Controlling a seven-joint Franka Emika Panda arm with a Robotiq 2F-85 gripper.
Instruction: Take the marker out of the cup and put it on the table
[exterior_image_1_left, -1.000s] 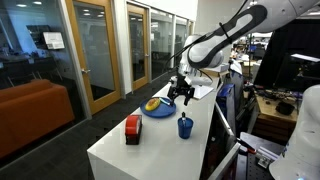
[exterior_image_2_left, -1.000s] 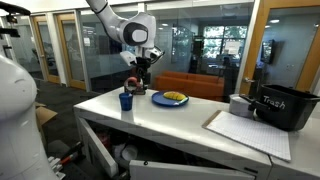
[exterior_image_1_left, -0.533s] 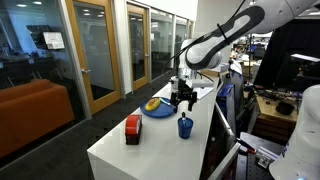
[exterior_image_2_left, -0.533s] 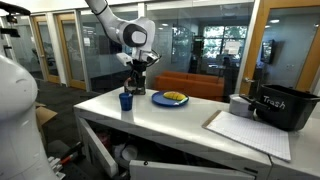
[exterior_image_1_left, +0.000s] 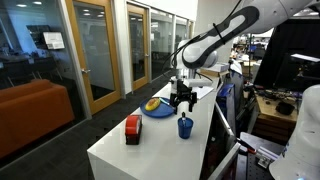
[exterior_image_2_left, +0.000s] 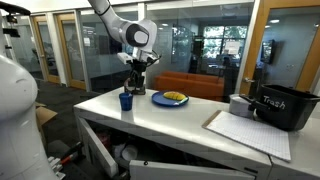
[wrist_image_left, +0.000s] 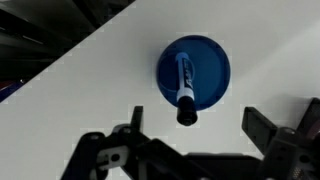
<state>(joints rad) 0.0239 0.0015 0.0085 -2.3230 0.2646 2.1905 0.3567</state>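
Observation:
The small dark-blue cup (exterior_image_1_left: 185, 127) stands on the long white table (exterior_image_1_left: 150, 145); it also shows in the other exterior view (exterior_image_2_left: 126, 101) and from above in the wrist view (wrist_image_left: 193, 70). The marker (wrist_image_left: 185, 90) stands in the cup, its dark cap leaning over the rim toward the camera. My gripper (exterior_image_1_left: 183, 100) hangs open and empty just above the cup; it shows in an exterior view (exterior_image_2_left: 132, 83) too. In the wrist view the open fingers (wrist_image_left: 195, 128) straddle the space below the marker's cap, apart from it.
A blue plate with yellow fruit (exterior_image_1_left: 157, 107) lies behind the cup. A red and black object (exterior_image_1_left: 133, 129) sits on the table's near part. A black bin marked Trash (exterior_image_2_left: 279, 108) and a white sheet (exterior_image_2_left: 255, 133) lie at the table's other end.
My gripper has shifted from beside the plate to directly over the cup and come down a little. The cup and marker have not moved.

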